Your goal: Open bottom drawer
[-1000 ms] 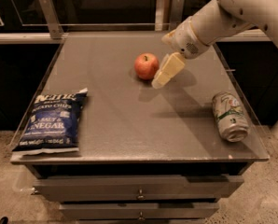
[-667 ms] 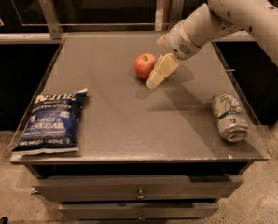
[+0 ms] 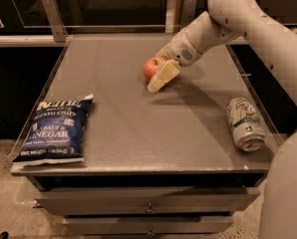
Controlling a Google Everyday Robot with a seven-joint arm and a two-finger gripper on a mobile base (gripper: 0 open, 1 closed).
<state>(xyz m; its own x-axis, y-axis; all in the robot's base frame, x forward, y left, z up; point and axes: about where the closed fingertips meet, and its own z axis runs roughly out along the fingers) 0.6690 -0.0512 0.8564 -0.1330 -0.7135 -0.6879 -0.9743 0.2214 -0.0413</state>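
The drawer stack sits under the grey counter top (image 3: pixel 138 128) at the bottom of the camera view. The upper drawer front (image 3: pixel 88 201) has a small knob (image 3: pixel 149 209). The lowest visible drawer front (image 3: pixel 103 225) has its knob (image 3: pixel 149 230) at the frame's lower edge. Both look pushed in. My gripper (image 3: pixel 156 84) hangs over the far middle of the counter, well above and behind the drawers, and partly covers a red apple (image 3: pixel 151 66). Its fingers look open and hold nothing.
A blue bag of salt and vinegar chips (image 3: pixel 54 132) lies at the front left of the counter. A green and white can (image 3: pixel 244 123) lies on its side at the right edge. My arm (image 3: pixel 248 19) reaches in from the upper right.
My gripper has moved a little to the left and now overlaps the apple. The apple, chips, can and drawers have not moved.
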